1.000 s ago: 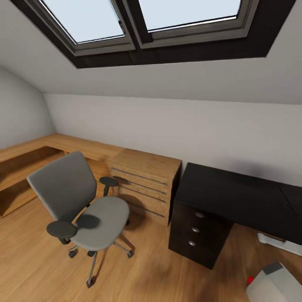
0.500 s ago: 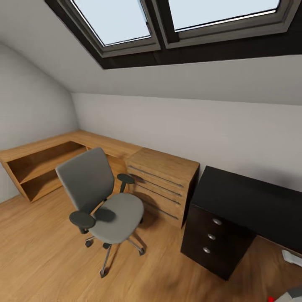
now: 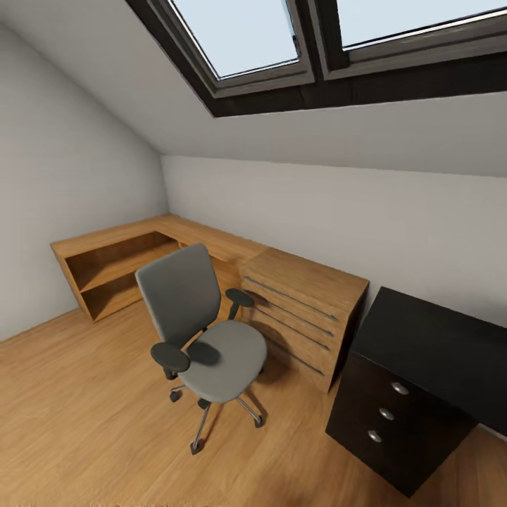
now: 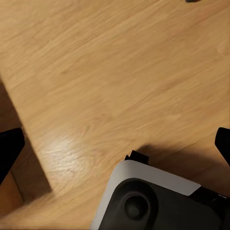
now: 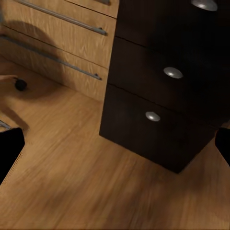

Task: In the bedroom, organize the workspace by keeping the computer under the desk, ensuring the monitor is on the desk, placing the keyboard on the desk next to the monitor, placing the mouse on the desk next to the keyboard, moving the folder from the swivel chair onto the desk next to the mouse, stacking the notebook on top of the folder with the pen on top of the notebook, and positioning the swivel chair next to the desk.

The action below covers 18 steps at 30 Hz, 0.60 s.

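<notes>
I see a light wooden drawer cabinet [image 3: 304, 310] mid-frame, open wooden shelving [image 3: 113, 271] at left, skylights [image 3: 243, 35] along the top.

desk [image 3: 436, 345] cut off at right edge, skylights [image 3: 239, 35] cropped at top

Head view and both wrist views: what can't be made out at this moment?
- Desk: cut off by the head view's right edge, so what lies on the rest of its top is hidden.
- Swivel chair: its seat looks bare; no folder can be made out.
- Left and right jaws: only dark tips at the wrist views' edges; open or shut unclear.
</notes>
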Available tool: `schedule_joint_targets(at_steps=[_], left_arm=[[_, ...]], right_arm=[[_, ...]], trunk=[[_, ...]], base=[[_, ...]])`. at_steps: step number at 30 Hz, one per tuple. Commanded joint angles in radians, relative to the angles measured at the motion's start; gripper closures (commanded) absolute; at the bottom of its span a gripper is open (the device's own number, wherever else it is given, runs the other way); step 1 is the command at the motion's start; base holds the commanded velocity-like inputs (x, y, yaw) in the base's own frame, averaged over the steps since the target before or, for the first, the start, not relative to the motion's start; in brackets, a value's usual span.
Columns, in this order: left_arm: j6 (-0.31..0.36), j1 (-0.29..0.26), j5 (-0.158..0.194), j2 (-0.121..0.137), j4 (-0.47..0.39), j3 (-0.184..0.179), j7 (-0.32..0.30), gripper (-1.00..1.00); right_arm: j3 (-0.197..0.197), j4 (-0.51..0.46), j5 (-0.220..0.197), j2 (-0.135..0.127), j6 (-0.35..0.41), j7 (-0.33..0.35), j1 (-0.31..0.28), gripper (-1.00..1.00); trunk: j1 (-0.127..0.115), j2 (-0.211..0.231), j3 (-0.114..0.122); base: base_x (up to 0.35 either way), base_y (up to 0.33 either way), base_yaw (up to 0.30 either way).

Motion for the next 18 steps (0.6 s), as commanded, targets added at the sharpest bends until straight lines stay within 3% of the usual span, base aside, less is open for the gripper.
schedule_joint_targets(at_steps=[1,18], left_arm=[[-0.001,0.0,0.006,0.001,-0.002,-0.009,0.008,-1.0],[-0.004,0.0,-0.003,-0.004,-0.002,-0.013,0.004,-1.0]], right_arm=[[0.009,0.002,-0.004,0.001,-0.002,-0.005,-0.001,-1.0],[0.009,0.002,-0.002,0.001,-0.002,-0.006,0.0,-1.0]], trunk=[[0.0,-0.001,-0.001],[0.0,-0.001,-0.001]], base=[[0.0,0.0,0.287],[0.0,0.0,0.287]])
